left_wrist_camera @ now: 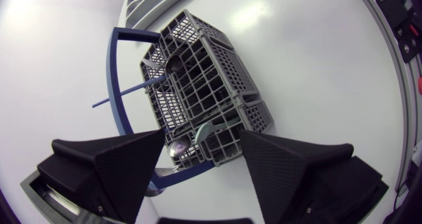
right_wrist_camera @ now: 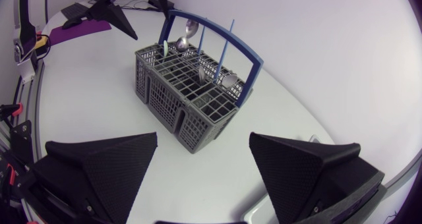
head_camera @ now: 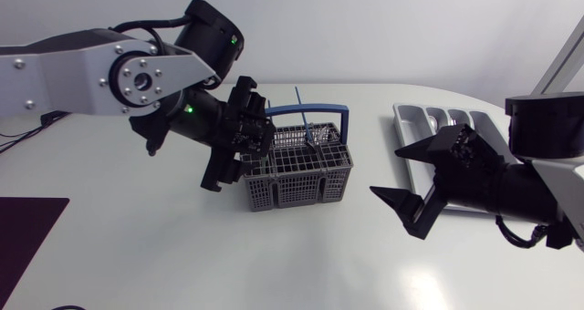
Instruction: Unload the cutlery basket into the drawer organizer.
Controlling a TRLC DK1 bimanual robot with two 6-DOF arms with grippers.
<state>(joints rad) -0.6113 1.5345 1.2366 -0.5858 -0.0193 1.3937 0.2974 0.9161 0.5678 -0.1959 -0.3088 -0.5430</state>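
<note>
The grey cutlery basket (head_camera: 301,173) with a blue handle stands at the middle of the table. It holds at least two spoons (right_wrist_camera: 191,28) and two thin blue sticks (right_wrist_camera: 226,43). The left gripper (left_wrist_camera: 201,137) hangs over its left end, fingers wide apart and empty. The right gripper (head_camera: 385,171), also spread and empty, is between the basket and the one drawer organizer (head_camera: 420,118).

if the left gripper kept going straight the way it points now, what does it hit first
The left gripper would likely meet the cutlery basket at its near end, by a spoon; exact depth is unclear.
</note>
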